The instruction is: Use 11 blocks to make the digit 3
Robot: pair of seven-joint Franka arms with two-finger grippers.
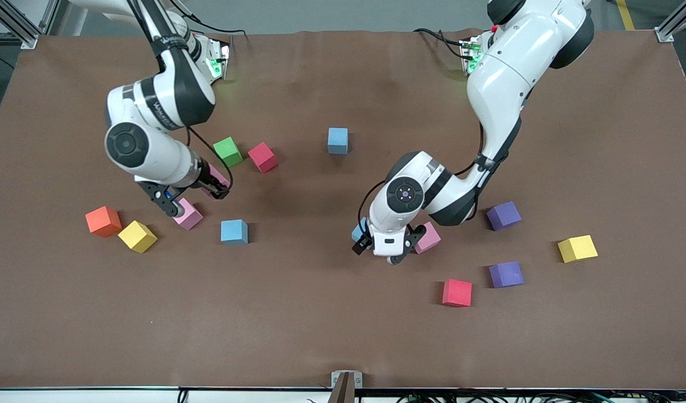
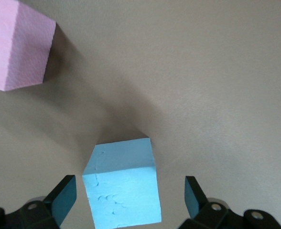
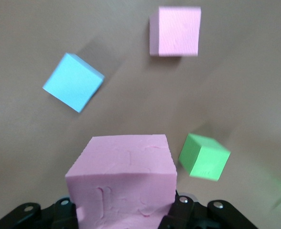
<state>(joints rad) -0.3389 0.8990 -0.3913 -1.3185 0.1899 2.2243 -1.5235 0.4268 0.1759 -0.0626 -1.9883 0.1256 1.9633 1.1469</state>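
The right gripper (image 3: 126, 210) pinches a pink block (image 3: 124, 183) above the table (image 1: 320, 313), lifted for carrying. The left gripper (image 2: 131, 200), fingers spread wide, straddles a light blue block (image 2: 122, 186) beside another pink block (image 2: 18, 45), apparently ready to grasp it; no digit is started yet.

Cube colours on your brown table (image 1: 343, 324)

You've got pink (image 1: 189, 215), light blue (image 1: 234, 232), red (image 1: 457, 293), purple (image 1: 506, 274), yellow (image 1: 577, 248), plus one green (image 1: 228, 151) and one orange (image 1: 103, 221).
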